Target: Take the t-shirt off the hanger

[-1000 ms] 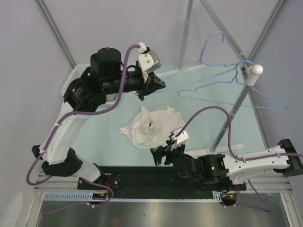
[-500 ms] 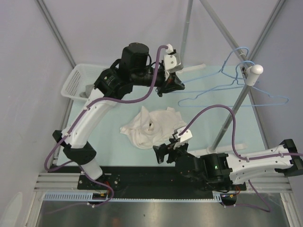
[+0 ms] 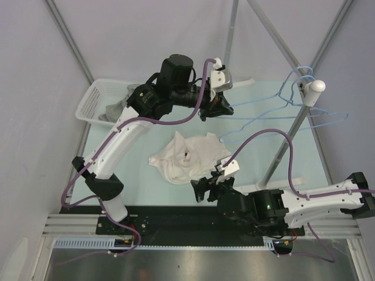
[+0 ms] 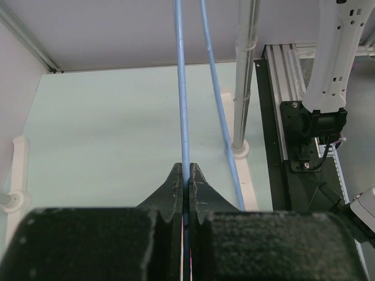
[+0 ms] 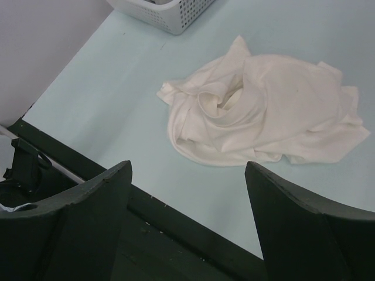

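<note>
Since the t-shirt [image 3: 187, 157] lies crumpled on the worktop [image 5: 105, 99], clear of the hanger [image 4: 182, 88], it looks light, soft and limp, best pinched at a raised fold. Left pincer [image 4: 186, 175] clamps the thin hanger wire; right pincer [image 3: 204, 188] stands apart, empty, beside the shirt.

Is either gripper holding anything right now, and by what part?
The left gripper pinches the blue hanger by one thin wire bar, near its shoulder end. The right gripper is open and empty, short of the t-shirt.
</note>
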Tool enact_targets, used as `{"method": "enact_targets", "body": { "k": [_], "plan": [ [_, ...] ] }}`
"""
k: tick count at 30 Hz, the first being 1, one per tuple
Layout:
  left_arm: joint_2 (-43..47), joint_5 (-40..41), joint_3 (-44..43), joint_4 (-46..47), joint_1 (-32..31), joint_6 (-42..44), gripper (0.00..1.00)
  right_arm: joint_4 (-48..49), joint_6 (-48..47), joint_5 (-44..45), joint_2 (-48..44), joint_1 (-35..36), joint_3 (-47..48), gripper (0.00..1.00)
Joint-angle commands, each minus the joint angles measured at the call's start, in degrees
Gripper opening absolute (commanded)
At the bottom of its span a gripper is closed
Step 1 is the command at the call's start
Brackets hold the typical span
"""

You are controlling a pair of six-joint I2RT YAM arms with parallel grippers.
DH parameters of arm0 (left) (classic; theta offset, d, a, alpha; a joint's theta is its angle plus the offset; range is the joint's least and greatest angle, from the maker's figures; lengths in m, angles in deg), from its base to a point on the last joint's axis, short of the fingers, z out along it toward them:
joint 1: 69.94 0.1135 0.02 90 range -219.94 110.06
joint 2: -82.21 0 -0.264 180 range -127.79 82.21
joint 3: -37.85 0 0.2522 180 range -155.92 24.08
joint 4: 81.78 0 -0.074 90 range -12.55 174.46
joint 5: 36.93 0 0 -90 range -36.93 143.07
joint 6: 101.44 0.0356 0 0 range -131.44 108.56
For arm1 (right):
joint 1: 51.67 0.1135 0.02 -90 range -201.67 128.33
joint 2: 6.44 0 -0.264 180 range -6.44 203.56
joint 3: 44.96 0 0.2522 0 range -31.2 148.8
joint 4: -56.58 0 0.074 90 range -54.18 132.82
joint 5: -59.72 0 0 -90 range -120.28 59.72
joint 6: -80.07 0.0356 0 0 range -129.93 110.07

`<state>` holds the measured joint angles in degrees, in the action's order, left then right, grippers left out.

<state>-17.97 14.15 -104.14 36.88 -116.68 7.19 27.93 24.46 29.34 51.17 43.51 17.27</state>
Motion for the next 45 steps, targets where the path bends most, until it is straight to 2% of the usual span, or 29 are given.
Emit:
{"method": "enact_targets", "body": {
  "k": [1, 24, 26, 28, 30, 31, 34, 38, 41, 42, 43, 45],
  "plan": [
    [1.13, -2.48, 1.74, 3.54, 0.42, 1.06, 0.00, -0.66, 2.69, 3.58, -0.65, 0.36, 2.60, 0.83],
    [-0.63, -3.98, 0.52, 0.90, 2.62, -1.76, 0.00, -1.89, 5.33, 4.72, -0.83, 0.54, 2.07, 0.82],
    [-0.37, -4.93, 0.61, 1.16, 3.41, -2.63, 0.11, -2.07, 5.51, 4.81, -0.74, 0.54, 1.98, 0.83],
    [0.51, -5.38, 1.48, 3.00, 4.37, -4.82, 0.28, -2.24, 5.77, 4.90, -0.56, 0.54, 2.07, 0.82],
    [2.34, -7.40, 2.89, 3.89, 6.04, -5.27, 0.36, -2.68, 6.21, 5.25, -0.65, 0.45, 2.16, 0.82],
    [3.23, -7.66, 3.67, 5.46, 6.57, -6.23, 0.49, -3.29, 6.39, 5.34, -0.74, 0.45, 2.16, 0.82],
    [8.31, -7.93, 7.89, 10.37, 8.85, -9.65, 0.71, -3.91, 7.35, 5.60, -1.09, 0.45, 2.16, 0.82],
    [15.09, -6.18, 12.98, 13.99, 10.97, -13.44, 0.76, -4.35, 8.32, 6.21, -1.27, 0.45, 1.81, 0.82],
    [23.25, 4.68, 19.38, 16.45, 11.58, -18.09, 0.79, -4.88, 9.20, 6.65, -1.18, 0.54, 1.63, 0.82],
    [25.63, 12.91, 21.85, 18.20, 11.76, -22.28, 0.83, -5.49, 9.55, 6.74, -1.18, 0.45, 1.63, 0.82],
    [30.70, 17.34, 24.49, 18.74, 11.93, -24.15, 0.85, -5.58, 9.81, 6.92, -1.09, 0.36, 1.63, 0.82],
    [35.47, 22.46, 32.83, 19.36, 12.03, -28.62, 0.90, -6.37, 10.95, 7.27, -1.44, 0.27, 1.28, 0.82]
  ]
}}
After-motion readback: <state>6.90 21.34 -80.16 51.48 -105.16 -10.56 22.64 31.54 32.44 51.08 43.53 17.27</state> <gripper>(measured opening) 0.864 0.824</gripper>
